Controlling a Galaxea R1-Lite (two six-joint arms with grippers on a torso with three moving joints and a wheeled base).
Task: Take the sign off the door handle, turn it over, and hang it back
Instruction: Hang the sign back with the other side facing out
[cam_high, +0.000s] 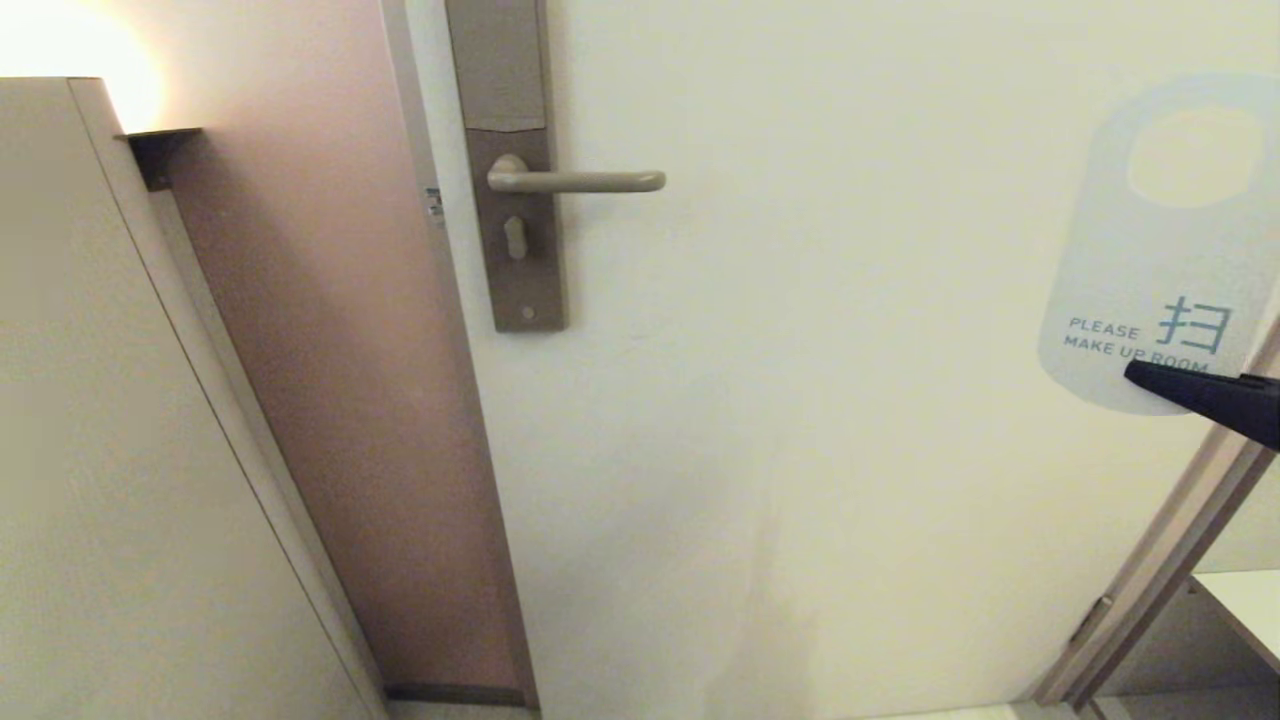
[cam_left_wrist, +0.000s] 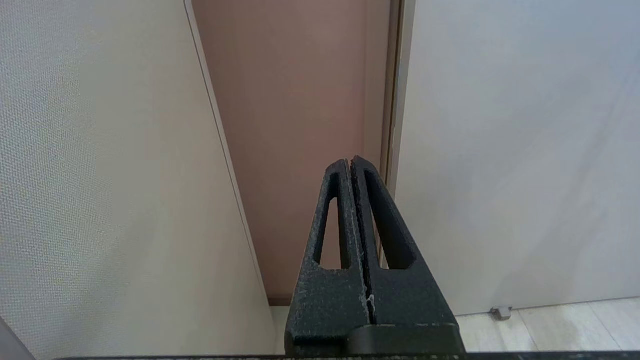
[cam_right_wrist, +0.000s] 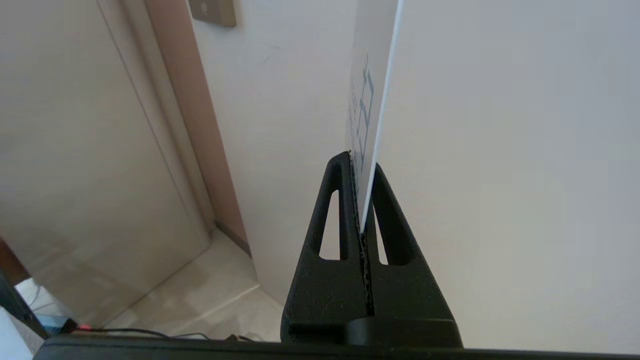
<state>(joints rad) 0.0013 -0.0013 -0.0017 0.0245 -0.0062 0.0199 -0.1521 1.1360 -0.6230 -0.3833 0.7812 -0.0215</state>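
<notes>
The sign (cam_high: 1150, 270) is off the handle, held upright at the far right of the head view, its white side with teal "PLEASE MAKE UP ROOM" facing me, oval hole at the top. My right gripper (cam_high: 1140, 372) is shut on the sign's bottom edge; in the right wrist view the card (cam_right_wrist: 372, 100) stands edge-on between the fingers of that gripper (cam_right_wrist: 361, 162). The door handle (cam_high: 580, 181), a beige lever on a tall brownish-grey plate (cam_high: 520, 290), is bare, well left of the sign. My left gripper (cam_left_wrist: 351, 161) is shut and empty, low, facing the door frame.
The cream door (cam_high: 850, 480) fills the middle. A brown frame strip (cam_high: 370, 420) and a beige wall panel (cam_high: 120, 450) lie to the left. The right door frame (cam_high: 1170, 560) runs diagonally beneath the sign. A doorstop (cam_left_wrist: 501, 312) sits on the floor.
</notes>
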